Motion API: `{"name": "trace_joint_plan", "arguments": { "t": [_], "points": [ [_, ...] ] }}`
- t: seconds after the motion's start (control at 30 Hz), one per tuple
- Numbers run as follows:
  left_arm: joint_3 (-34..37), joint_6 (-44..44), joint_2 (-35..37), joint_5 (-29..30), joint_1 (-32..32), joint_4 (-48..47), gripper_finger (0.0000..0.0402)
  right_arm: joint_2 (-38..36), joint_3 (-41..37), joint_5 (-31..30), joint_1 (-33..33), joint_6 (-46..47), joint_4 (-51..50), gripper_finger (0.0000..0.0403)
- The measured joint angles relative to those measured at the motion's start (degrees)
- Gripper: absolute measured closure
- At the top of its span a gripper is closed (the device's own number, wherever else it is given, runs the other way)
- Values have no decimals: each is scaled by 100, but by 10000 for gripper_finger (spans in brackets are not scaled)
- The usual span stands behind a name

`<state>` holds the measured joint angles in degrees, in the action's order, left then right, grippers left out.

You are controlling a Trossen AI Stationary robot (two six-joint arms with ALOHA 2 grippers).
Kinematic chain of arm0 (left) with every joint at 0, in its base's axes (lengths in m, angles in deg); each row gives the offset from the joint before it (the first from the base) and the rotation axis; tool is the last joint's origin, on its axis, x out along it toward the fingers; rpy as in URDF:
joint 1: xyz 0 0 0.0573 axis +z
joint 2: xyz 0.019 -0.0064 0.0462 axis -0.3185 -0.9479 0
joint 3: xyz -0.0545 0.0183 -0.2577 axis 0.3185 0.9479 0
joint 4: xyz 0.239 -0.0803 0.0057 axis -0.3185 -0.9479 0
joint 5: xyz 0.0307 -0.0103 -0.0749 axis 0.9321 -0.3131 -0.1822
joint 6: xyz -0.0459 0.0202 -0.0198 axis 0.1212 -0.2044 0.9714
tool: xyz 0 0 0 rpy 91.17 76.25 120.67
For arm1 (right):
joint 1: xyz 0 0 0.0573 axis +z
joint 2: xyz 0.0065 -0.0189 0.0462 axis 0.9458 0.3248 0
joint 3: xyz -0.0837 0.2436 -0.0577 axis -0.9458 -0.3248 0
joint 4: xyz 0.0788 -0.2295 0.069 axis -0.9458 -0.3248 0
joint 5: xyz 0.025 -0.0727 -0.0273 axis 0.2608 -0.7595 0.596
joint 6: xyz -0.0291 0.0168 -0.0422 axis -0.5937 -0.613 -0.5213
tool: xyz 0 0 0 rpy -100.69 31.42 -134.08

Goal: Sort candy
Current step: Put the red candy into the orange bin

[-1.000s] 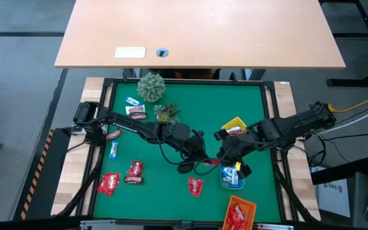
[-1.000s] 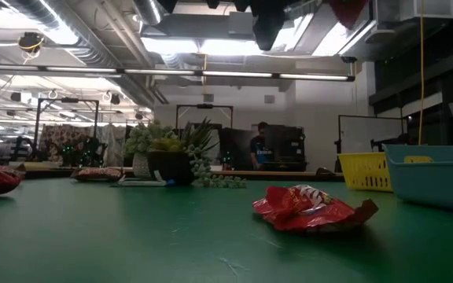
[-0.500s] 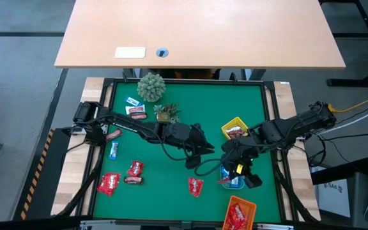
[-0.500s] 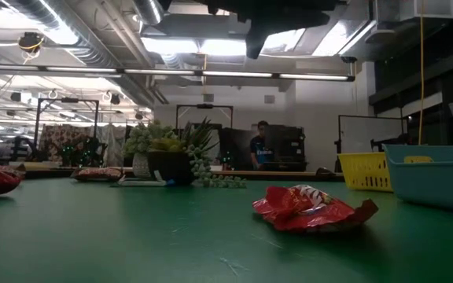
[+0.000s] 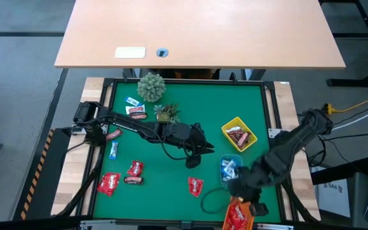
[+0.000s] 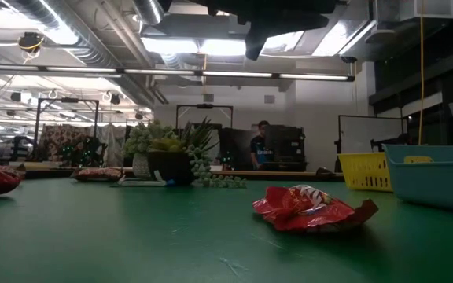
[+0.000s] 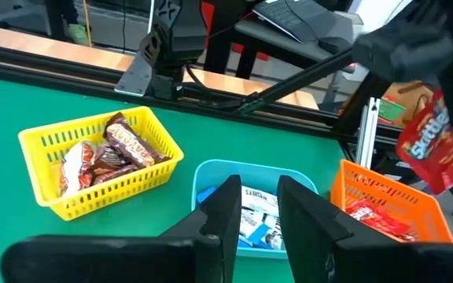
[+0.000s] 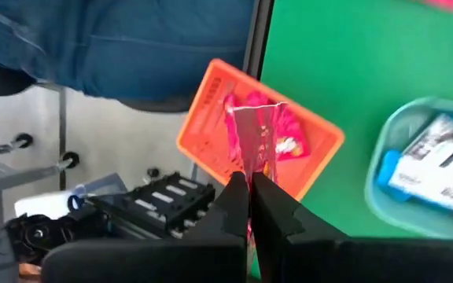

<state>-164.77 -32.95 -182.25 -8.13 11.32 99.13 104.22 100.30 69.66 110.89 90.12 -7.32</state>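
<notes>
R claw (image 8: 249, 189) is clamped on a red packet (image 8: 259, 134) above the orange tray (image 5: 238, 214). L claw (image 7: 256, 206) is held slightly apart, empty, over green mat (image 5: 171, 179). Room seen behind.

Both arms (image 5: 139, 130) are matte black with jointed segments and thin black cables; each gripper (image 7: 255, 212) ends in two blunt, dark fingers.

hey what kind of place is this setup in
Probably a robotics lab or open workshop. The green work table sits in a metal frame with cabled arms, the ceiling shows exposed ducts, and a person sits at monitors in the background.
</notes>
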Motion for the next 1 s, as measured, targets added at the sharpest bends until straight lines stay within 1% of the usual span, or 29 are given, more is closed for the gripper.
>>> {"name": "trace_joint_plan", "arguments": {
  "t": [0.13, 0.27, 0.43, 0.63, 0.87, 1.0],
  "points": [
    [0, 1, 0, -58, -9, 0, 320, 338, 0, -143, 283, 391, -5, 401],
    [0, -1, 0, -115, -9, 0, 320, 673, 0, -158, 456, 803, -6, 401],
    [0, -1, 0, -123, -4, 0, 320, 1077, 0, -131, 567, 990, -14, 401],
    [0, -3, 0, -133, -7, 0, 320, 1426, 0, -3, 593, 908, 9, 401],
    [0, -3, 0, -133, -4, 2, 320, 1805, -7, 45, 592, 413, 0, 401],
    [0, -3, 0, -133, -4, 2, 320, 1830, -288, 46, 589, 316, -27, 401]
  ]
}}
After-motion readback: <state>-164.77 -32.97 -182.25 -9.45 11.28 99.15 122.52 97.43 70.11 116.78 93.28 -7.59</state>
